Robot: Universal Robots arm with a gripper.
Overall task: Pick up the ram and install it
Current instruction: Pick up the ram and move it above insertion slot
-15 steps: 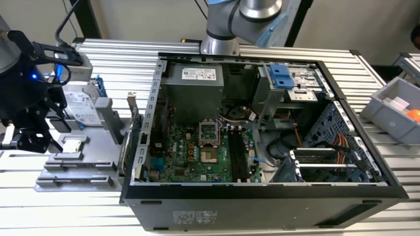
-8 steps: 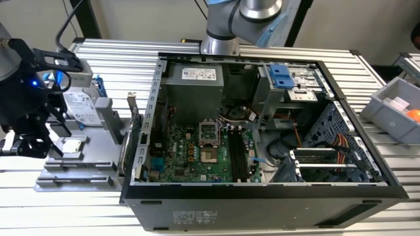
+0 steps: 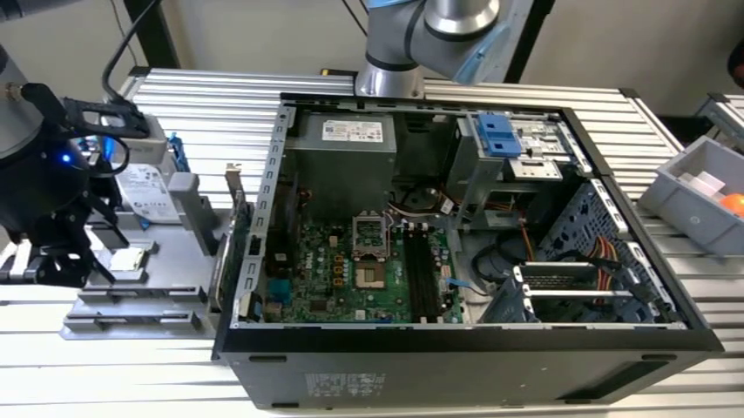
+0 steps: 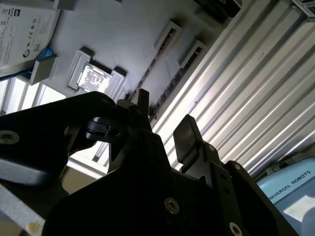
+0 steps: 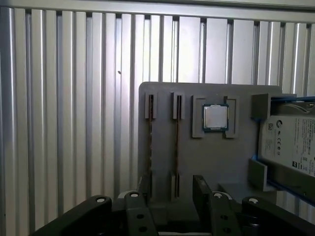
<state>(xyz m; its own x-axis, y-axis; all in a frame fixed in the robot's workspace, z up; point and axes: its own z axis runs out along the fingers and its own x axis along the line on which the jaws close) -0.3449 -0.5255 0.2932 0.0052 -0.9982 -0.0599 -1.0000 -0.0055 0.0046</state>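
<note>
I record the task as barely begun: my gripper (image 5: 171,201) hangs with jaws spread wide and empty above the grey tray (image 5: 236,162), the ram (image 5: 176,142) stands on edge in its holder there, and the motherboard's black slots (image 3: 421,279) are unfilled.

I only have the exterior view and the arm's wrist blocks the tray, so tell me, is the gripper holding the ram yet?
Observer: No; in the first wrist view the gripper is open, nothing between its fingers.
Operator: Where's the ram?
Observer: Two ram sticks stand on edge in parallel slots of the grey tray.
Operator: Which is it lined up with?
Observer: The stick nearer the processor chip sits roughly in line with the gap between the fingers; the processor chip lies beside it.
</note>
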